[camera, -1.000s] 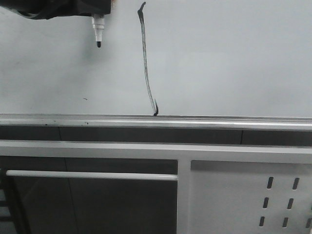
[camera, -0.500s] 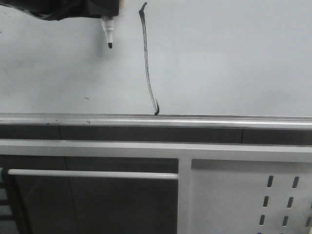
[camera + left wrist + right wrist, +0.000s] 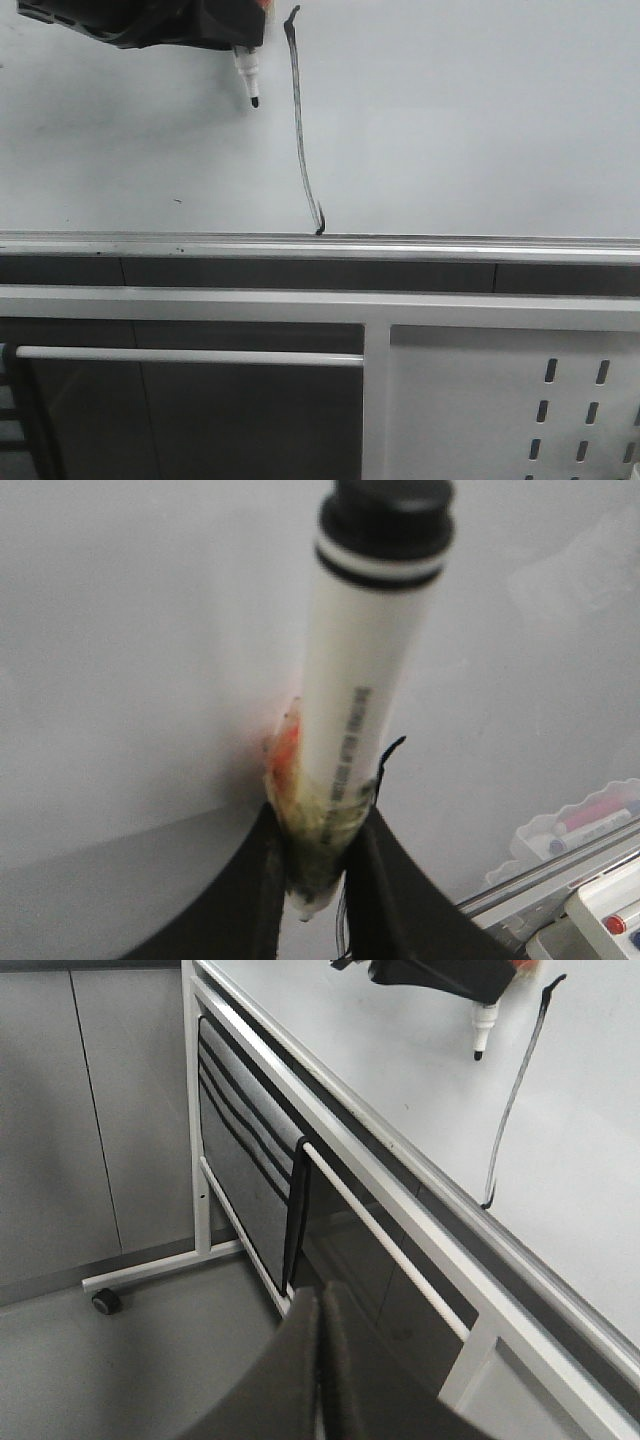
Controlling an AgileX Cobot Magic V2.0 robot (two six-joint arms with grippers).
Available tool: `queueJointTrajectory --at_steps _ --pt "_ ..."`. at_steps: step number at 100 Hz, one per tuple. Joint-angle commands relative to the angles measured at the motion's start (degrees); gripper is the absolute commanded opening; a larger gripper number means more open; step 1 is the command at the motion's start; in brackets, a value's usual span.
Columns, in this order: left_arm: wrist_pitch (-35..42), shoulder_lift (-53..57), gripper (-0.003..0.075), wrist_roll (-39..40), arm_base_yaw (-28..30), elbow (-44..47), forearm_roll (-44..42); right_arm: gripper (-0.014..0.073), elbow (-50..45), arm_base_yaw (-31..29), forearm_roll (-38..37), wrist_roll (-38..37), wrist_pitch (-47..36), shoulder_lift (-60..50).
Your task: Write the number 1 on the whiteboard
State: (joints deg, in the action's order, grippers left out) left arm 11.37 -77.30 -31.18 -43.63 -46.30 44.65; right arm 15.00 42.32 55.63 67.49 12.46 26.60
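The left pincer (image 3: 245, 45), clamped on the marker (image 3: 249, 80), has drifted toward the number 1 (image 3: 301, 130). The stroke on the whiteboard (image 3: 470, 120) looks complete. The right pincer (image 3: 318, 1360) sits closed and empty.

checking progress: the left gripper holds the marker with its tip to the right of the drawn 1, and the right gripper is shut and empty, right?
Not quite. In the front view the marker, held by the left gripper, has its tip to the left of the number 1 on the whiteboard, not the right. The right gripper is indeed shut and empty.

Office or lab room: wheeled whiteboard (image 3: 480, 120) on white metal stand (image 3: 200, 1110), perforated panel (image 3: 520, 400), marker tray (image 3: 585, 820), grey floor (image 3: 150, 1360).
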Motion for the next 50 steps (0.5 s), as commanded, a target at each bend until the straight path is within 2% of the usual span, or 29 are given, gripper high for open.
queueJointTrajectory --at_steps 1,21,50 --pt "4.2 0.6 -0.002 0.7 1.4 -2.1 0.7 -0.0057 1.6 -0.3 1.0 -0.1 -1.9 0.1" --pt "-1.6 2.4 -0.002 0.7 1.4 -2.1 0.7 -0.0057 1.6 -0.3 1.5 -0.1 -1.9 0.1" --pt "-1.4 3.6 -0.002 0.7 1.4 -2.1 0.8 -0.0057 1.6 -0.3 3.3 -0.1 -1.9 0.1"
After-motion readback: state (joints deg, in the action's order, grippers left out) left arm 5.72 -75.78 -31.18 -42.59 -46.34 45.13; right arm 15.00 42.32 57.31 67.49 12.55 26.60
